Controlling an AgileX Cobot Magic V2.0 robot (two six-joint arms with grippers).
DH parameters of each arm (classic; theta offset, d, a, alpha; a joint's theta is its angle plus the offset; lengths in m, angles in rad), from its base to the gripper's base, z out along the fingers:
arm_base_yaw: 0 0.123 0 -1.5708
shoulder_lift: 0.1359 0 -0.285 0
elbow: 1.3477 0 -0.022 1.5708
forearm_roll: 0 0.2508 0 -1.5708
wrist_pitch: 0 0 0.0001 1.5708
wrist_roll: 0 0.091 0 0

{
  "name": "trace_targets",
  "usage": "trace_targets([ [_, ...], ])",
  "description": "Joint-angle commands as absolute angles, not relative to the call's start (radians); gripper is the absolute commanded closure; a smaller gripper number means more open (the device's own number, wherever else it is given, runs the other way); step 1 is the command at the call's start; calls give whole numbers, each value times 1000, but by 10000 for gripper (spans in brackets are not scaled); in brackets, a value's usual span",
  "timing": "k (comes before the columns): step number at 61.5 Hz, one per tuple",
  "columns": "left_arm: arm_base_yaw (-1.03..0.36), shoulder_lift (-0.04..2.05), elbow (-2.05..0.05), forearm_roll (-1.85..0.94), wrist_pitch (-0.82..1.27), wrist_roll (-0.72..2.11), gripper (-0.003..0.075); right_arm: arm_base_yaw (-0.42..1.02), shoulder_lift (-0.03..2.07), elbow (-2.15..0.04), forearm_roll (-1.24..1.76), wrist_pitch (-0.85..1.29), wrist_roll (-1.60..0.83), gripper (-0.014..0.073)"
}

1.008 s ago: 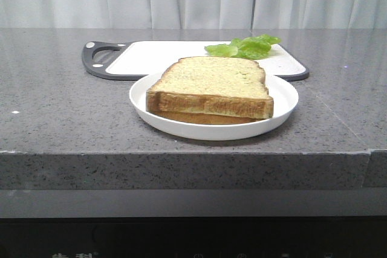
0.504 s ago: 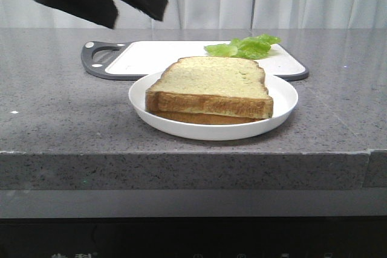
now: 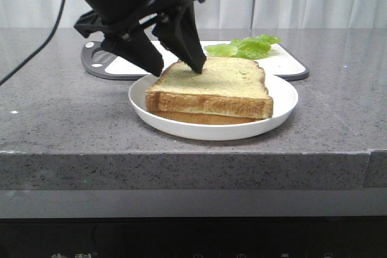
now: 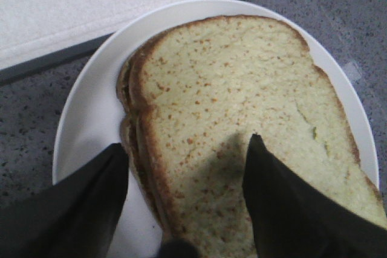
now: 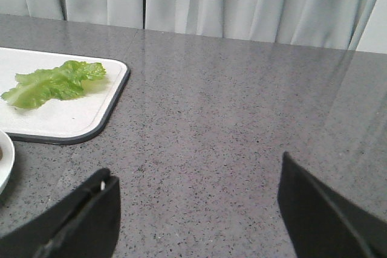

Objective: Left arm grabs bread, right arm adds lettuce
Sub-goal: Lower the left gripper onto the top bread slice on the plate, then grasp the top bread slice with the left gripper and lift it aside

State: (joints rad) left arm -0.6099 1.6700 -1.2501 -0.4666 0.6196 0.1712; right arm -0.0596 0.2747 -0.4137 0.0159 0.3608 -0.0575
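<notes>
Bread (image 3: 208,86) approach, left gripper (image 3: 178,67) spread.
Jaws straddle the top slice's left edge on the plate (image 3: 284,104), positioned for grasping.

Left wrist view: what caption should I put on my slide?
Open left hand straddling the edge of the top bread on a white plate.

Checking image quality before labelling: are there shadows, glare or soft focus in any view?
Left wrist view: the left pincer casts a dark shadow on the bread, and its fingers look soft. Right wrist view: the countertop shows pale curtain reflections; lettuce reasonably sharp. Front view: evenly lit, faint sheen on the counter.
</notes>
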Motion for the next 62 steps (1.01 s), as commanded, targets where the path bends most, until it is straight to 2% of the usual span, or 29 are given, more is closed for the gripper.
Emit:
trace_targets([
  [1,-617,1644,-1290,-496,604,173,310,-62,292,-439,8,281,-60,33],
  [10,-617,1661,-1290,-496,608,173,325,-62,292,-439,8,281,-60,33],
  [17,-617,1666,-1290,-496,610,173,402,-62,292,-439,8,282,-60,33],
  [21,-617,1666,-1290,-496,616,173,480,-62,292,-439,8,282,-60,33],
  [31,-617,1666,-1290,-488,629,173,739,-62,292,-439,8,282,-60,33],
  [47,-611,1630,-1292,-496,630,173,740,-62,292,-439,8,281,-60,33],
  [62,-552,1477,-1282,-514,649,173,739,-62,292,-439,8,279,-60,33],
])
